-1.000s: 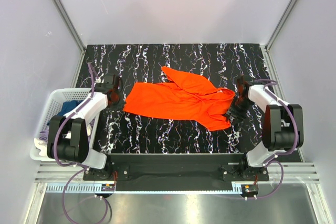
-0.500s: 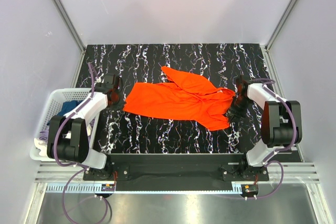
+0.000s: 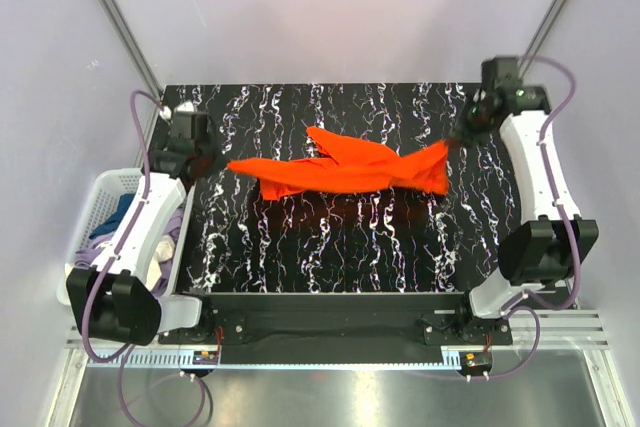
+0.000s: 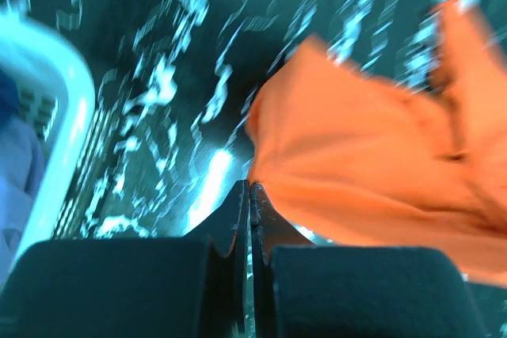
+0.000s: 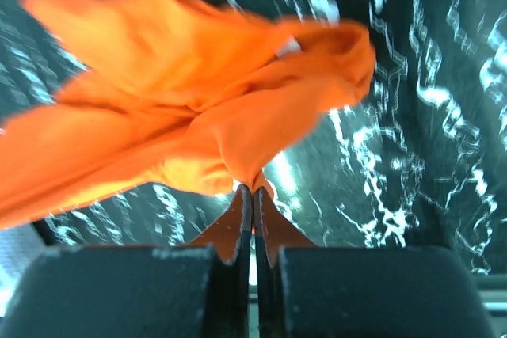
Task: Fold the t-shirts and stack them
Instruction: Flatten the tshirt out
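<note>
An orange t-shirt [image 3: 345, 164] partly hangs stretched in the air above the black marbled table [image 3: 340, 247], held at both ends. My left gripper [image 3: 212, 162] is shut on its left edge; the wrist view shows the cloth [image 4: 372, 164] pinched at my closed fingertips [image 4: 250, 189]. My right gripper [image 3: 455, 139] is shut on its right end; the cloth [image 5: 198, 100] bunches up from the closed fingertips [image 5: 253, 189] there. Both arms are raised and reach toward the back half of the table.
A white laundry basket [image 3: 95, 197] with blue and pale clothes stands off the table's left edge; its rim shows in the left wrist view [image 4: 55, 108]. Grey walls and metal frame posts enclose the table.
Both grippers have lifted the shirt's ends off the table and moved up and toward the back. The shirt went from lying spread flat to partly hanging stretched between them.
</note>
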Action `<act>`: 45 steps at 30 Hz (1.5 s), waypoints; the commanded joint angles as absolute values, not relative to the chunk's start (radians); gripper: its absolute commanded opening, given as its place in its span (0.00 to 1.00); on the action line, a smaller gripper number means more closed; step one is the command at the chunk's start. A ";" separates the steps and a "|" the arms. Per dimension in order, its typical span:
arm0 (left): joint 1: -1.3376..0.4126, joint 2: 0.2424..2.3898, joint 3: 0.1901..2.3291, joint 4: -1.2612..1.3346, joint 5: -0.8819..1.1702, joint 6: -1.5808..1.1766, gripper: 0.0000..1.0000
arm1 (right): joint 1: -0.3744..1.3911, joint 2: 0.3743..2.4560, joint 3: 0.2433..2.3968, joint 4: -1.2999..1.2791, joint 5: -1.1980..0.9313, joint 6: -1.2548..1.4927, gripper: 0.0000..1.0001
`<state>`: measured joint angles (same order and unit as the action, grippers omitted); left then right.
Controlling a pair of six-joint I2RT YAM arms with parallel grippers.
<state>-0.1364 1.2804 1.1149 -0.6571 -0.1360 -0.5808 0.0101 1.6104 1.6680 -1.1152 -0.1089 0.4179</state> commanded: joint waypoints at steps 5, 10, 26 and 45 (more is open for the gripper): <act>-0.132 1.195 1.328 -0.617 -0.141 -0.534 0.00 | -0.035 1.733 2.190 -1.294 -0.089 0.425 0.00; -0.130 1.207 1.491 -0.604 -0.140 -0.529 0.00 | -0.052 1.864 2.640 -1.373 -0.164 0.443 0.00; -0.130 1.149 1.894 -0.396 -0.077 -0.545 0.00 | -0.060 1.439 2.527 -0.692 -0.146 0.419 0.00; -0.126 1.434 2.064 -0.239 -0.137 -0.522 0.00 | -0.060 1.543 2.370 -0.325 -0.072 0.313 0.00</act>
<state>-0.1360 1.3651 2.0125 -0.3061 -0.1101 -0.5278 -0.0536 1.4693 2.3890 -0.3840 -0.0982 0.3569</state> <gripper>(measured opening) 0.012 0.012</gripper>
